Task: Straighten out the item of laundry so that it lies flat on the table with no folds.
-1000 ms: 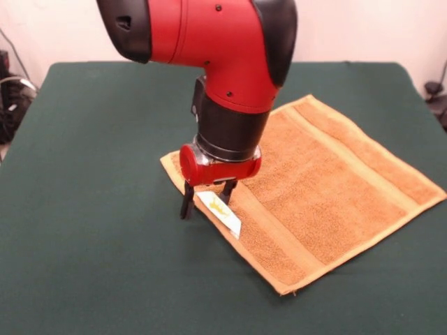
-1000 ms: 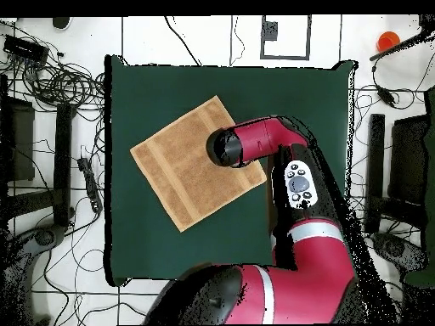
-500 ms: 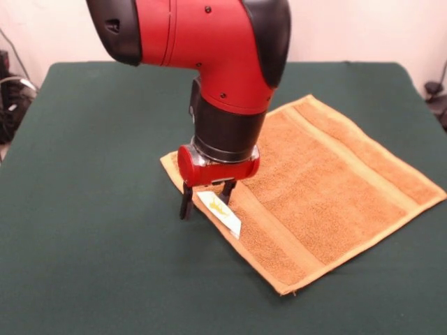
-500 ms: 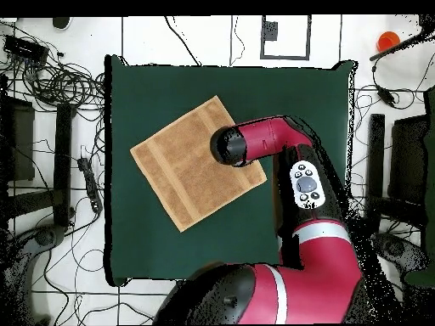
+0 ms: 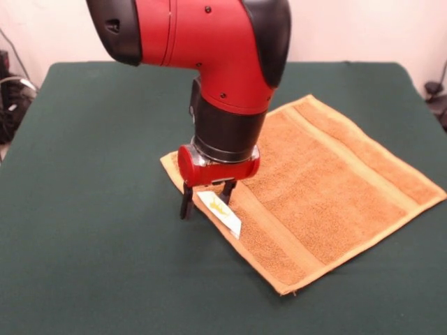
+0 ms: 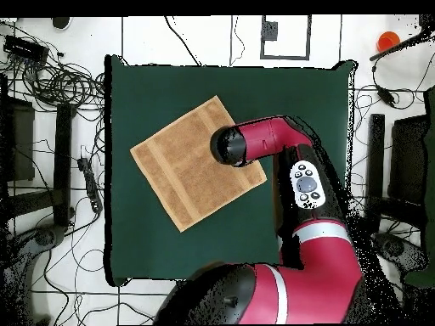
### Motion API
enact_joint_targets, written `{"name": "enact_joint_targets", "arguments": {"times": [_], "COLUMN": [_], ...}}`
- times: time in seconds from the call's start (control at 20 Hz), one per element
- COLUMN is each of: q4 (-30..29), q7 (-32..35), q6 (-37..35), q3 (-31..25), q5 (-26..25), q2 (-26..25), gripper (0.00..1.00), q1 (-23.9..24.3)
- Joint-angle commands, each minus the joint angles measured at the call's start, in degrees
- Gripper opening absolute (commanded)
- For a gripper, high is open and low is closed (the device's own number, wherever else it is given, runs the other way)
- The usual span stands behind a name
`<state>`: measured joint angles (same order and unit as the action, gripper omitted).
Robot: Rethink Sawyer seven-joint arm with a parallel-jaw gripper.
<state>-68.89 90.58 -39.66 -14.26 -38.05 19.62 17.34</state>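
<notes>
Green table [image 5: 84, 265], flat towel [image 5: 328, 188], corner hidden under tool [image 5: 207, 201]

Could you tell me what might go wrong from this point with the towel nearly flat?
The gripper stands with jaws open astride the towel edge beside the white label; lifting carelessly could drag that edge and refold it. Closing there might pinch the label rather than the hem, or snag the table cloth.

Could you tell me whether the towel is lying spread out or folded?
Spread: the towel lies flat on the table, all four edges showing.
</notes>
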Motion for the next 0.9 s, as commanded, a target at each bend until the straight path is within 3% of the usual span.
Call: {"name": "enact_joint_targets", "arguments": {"times": [0.05, 0.9], "q4": [-4.3, -5.6], "q7": [-10.4, -10.0], "q6": [-6.9, -8.6], "q3": [-6.6, -7.4], "q5": [2.8, 5.8], "q2": [-5.0, -4.2], "gripper": [1.0, 1.0], "q1": [1.4, 1.5]}}
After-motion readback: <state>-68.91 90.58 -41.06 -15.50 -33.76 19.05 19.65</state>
